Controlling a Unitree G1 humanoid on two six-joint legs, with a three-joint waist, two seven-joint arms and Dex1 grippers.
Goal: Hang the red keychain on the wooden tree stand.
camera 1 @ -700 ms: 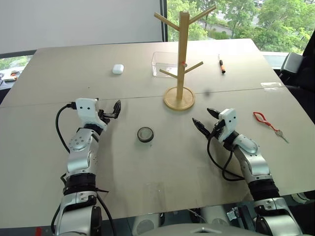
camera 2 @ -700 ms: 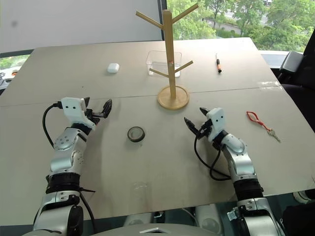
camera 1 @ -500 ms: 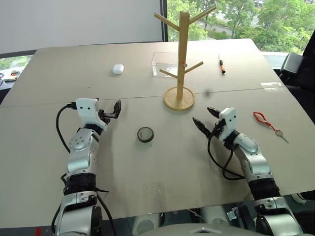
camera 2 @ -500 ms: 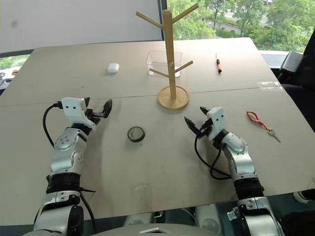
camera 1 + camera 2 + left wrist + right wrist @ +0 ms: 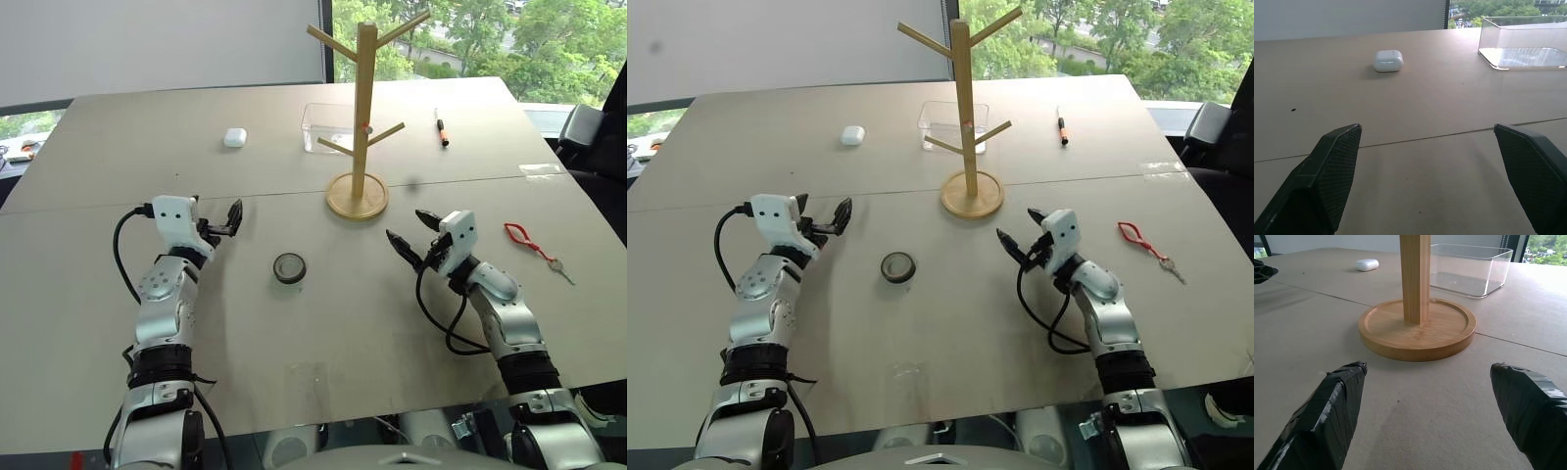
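We see the red keychain [image 5: 529, 245] lying flat on the worktop [image 5: 88, 294] off to the right of the right tool [image 5: 411, 231], well apart from it, while the wooden tree stand [image 5: 361, 108] stands upright near the middle. Both tools are spread wide and hold nothing: the right tool hovers near the stand's round base, and the left tool [image 5: 217, 219] hangs over bare worktop. Between them lies a small tape roll [image 5: 289, 267]; beyond sit a clear box [image 5: 323, 125], a white case [image 5: 234, 137] and a pen [image 5: 441, 126].

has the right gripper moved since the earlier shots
Yes, slightly: the right gripper has shifted toward the red keychain, away from the tape roll, judged against the stand's base.
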